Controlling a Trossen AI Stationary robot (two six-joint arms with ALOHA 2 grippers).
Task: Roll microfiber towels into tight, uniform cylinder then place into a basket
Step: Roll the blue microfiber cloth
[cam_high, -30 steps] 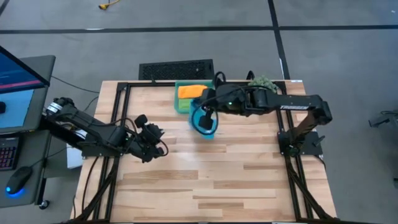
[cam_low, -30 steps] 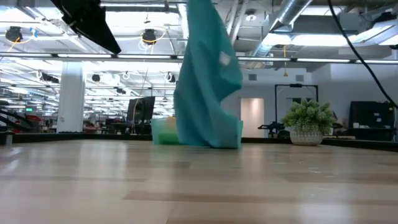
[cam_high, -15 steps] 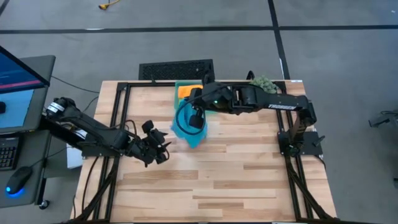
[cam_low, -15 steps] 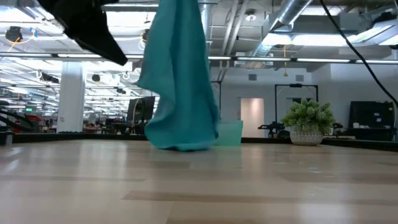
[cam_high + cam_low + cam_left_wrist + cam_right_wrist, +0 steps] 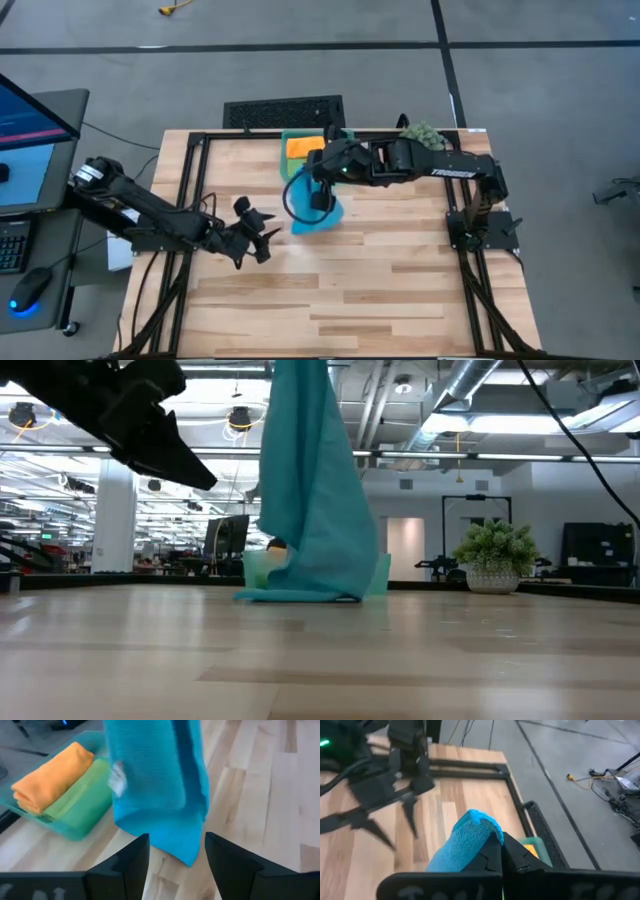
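Low view, soft blue towel (image 5: 312,480) draped, woodgrain table (image 5: 320,660)

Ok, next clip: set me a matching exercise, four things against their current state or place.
Things:
1. blue towel
2. orange towel
3. left gripper
4. right gripper

States:
a. rolled, lying in the basket
b. open and empty over the table
c. hanging, bottom edge on the table
d. shut on cloth

Pairs: 1-c, 2-a, 3-b, 4-d
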